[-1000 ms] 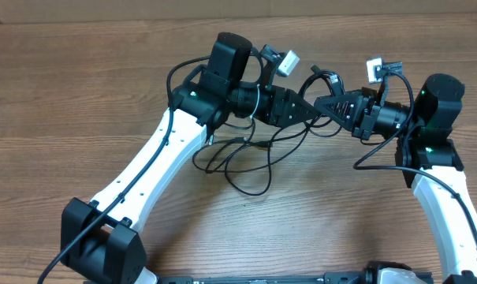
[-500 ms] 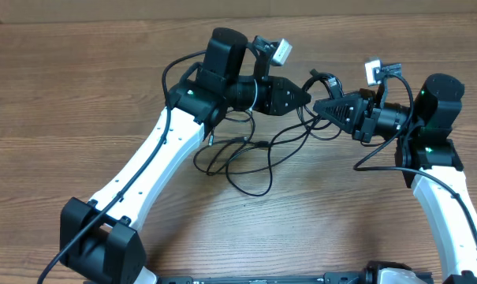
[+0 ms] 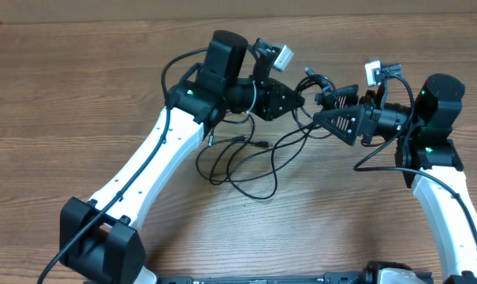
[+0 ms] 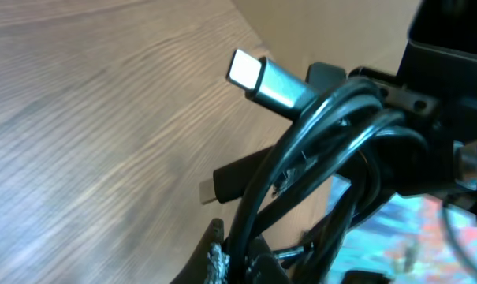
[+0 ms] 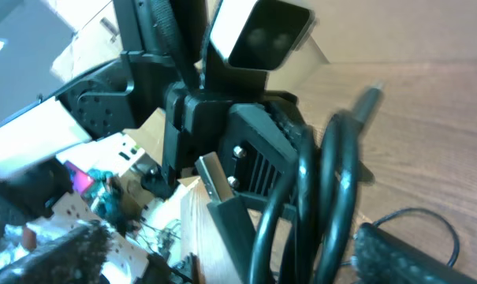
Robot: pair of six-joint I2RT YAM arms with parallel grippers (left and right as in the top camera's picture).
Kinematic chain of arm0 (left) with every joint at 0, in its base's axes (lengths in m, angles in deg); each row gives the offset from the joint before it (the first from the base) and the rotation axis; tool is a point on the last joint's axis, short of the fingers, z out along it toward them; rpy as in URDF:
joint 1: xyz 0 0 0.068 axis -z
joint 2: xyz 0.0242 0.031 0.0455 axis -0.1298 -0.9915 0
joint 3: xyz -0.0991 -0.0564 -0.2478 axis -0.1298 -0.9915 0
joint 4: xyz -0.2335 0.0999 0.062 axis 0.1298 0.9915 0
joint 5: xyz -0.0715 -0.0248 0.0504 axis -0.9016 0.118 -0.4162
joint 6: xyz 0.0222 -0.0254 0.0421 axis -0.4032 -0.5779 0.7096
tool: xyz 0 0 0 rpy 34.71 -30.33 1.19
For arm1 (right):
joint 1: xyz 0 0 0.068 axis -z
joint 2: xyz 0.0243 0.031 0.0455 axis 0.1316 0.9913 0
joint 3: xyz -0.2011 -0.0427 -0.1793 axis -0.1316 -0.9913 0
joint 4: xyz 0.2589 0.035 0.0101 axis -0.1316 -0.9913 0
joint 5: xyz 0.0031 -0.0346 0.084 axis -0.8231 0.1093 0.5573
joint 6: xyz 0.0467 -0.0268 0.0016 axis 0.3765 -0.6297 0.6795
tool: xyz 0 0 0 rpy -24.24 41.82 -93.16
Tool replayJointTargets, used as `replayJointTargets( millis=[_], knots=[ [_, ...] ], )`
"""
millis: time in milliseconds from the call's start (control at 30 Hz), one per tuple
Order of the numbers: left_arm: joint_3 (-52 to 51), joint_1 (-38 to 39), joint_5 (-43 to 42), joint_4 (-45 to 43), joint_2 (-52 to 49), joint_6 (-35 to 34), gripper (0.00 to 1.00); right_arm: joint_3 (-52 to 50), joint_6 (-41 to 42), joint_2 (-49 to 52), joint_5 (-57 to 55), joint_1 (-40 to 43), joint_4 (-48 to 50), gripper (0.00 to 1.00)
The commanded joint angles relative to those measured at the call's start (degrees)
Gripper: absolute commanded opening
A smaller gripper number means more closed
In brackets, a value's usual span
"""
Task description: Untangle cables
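Left gripper (image 3: pixel 295 100) fingers (image 4: pixel 214 262) pressed together on the two thin black flexible cables (image 3: pixel 320 81). Knotted bundle raised just right of the left gripper, rectangular silver-tipped plug (image 4: pixel 263 77) sticking out above. Slack loops on the brown wooden table (image 3: pixel 80 95) below the left gripper. Right gripper (image 3: pixel 321 110) just right of it; fingers' state: cannot tell, strands and white camera housing (image 5: pixel 262 31) crowding the right wrist view.

Black cables (image 4: pixel 305 146), brown wood-grain table (image 3: pixel 65 79).
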Motion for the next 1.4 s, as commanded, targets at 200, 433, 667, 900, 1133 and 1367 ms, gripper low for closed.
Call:
replayJointTargets(
  millis=[200,433,667,900,1133,1367],
  knots=[
    [0.7,-6.6,8.2,8.6,0.0,16.2,0.04,0.7,-0.2,-0.2,-25.5,0.1,-21.7,1.00],
    [0.7,-4.3,22.7,12.6,0.0,16.1,0.04,0.7,-4.7,-13.4,-52.5,-7.3,-38.3,1.00],
    [0.7,3.7,22.7,9.9,0.0,15.3,0.04,0.7,-4.7,-24.7,-61.5,-12.5,-41.9,1.00],
    [0.7,6.3,17.6,7.3,0.0,11.9,0.04,0.7,-7.1,-20.2,-60.2,-12.5,-46.9,0.76],
    [0.7,6.3,9.1,5.2,0.0,8.4,0.04,0.7,-10.3,-17.9,-57.0,-12.5,-46.0,0.12],
    [0.7,4.1,11.5,5.0,0.0,8.3,0.04,0.7,-11.3,-17.9,-53.7,-12.5,-47.1,0.04]
  ],
)
